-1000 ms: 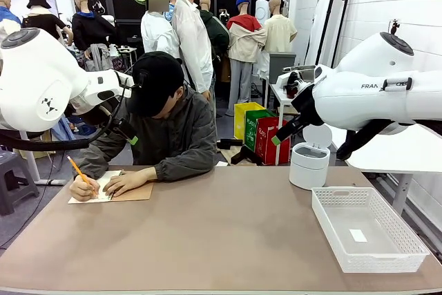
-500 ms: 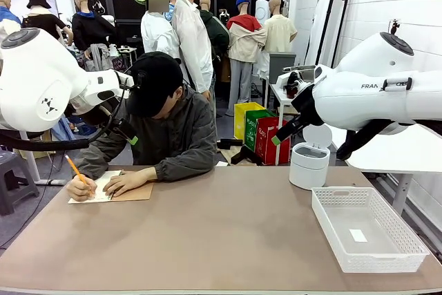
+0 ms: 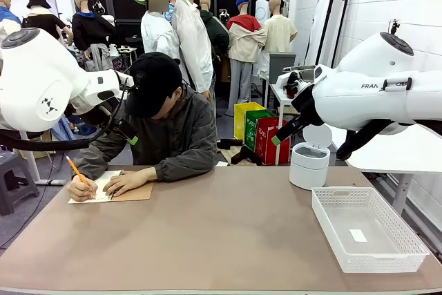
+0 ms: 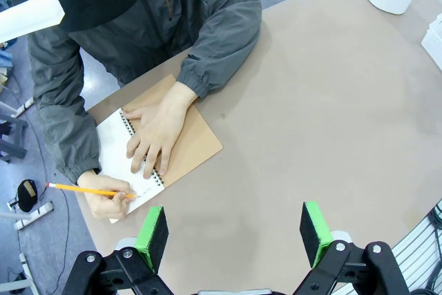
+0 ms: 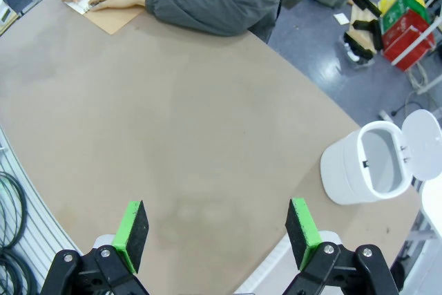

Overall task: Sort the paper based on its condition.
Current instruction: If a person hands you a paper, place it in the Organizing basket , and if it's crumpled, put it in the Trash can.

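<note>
The paper [image 4: 114, 143] is a white sheet at the table's far left, lying against the spiral of a notebook with a brown card cover [image 4: 193, 146]; whether it is loose I cannot tell. The person across the table presses one hand [image 4: 155, 132] on it and writes with an orange pencil [image 4: 86, 189]. In the front view the paper [image 3: 105, 179] lies under both hands. My left gripper [image 4: 235, 229] hangs open, high above the table and nearer me than the notebook. My right gripper [image 5: 215, 234] is open too, above bare tabletop, with the paper [image 5: 84, 3] far off.
A white slotted basket [image 3: 414, 246] stands at the right front with a small white scrap inside. A white round bin [image 3: 309, 167] with its lid up stands at the back right. The brown table [image 3: 221, 240] stretches between notebook and basket.
The person's pencil hand shifts slightly while writing. Both arms stay still.
</note>
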You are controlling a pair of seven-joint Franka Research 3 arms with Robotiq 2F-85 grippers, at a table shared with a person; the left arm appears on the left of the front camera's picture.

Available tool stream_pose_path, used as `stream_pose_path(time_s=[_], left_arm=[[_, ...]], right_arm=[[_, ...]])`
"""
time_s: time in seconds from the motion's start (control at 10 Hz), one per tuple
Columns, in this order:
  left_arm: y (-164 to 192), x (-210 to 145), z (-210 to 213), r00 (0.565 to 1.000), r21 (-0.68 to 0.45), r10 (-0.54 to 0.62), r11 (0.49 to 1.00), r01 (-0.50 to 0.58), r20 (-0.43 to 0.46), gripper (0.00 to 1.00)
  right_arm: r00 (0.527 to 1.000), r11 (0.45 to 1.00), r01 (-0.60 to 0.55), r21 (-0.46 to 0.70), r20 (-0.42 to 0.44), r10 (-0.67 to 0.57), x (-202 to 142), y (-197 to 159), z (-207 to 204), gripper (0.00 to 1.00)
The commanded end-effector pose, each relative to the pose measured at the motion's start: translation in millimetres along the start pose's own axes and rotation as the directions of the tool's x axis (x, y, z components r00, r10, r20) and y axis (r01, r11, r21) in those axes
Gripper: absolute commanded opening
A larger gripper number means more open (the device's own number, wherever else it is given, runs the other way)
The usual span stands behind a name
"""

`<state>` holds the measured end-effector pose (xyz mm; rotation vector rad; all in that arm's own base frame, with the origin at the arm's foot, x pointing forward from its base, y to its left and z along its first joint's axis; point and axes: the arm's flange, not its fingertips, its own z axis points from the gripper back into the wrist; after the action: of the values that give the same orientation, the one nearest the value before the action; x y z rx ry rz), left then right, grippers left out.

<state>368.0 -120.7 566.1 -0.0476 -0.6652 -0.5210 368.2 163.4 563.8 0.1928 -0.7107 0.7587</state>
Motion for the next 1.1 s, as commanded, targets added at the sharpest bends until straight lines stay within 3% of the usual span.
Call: stream_pose_path(time_s=[0.0,1.0], left_arm=[[0.5,0.8,0.6,1.0,-0.002,0.001,1.0,-0.001,-0.006,1.0],[0.5,0.8,0.6,1.0,-0.002,0.001,1.0,-0.001,-0.006,1.0]], right_arm=[[1.0,1.0,-0.001,-0.006,-0.004,0.001,-0.2,-0.7,-0.1,1.0],[1.0,1.0,-0.001,-0.006,-0.004,0.001,-0.2,-0.7,-0.1,1.0]])
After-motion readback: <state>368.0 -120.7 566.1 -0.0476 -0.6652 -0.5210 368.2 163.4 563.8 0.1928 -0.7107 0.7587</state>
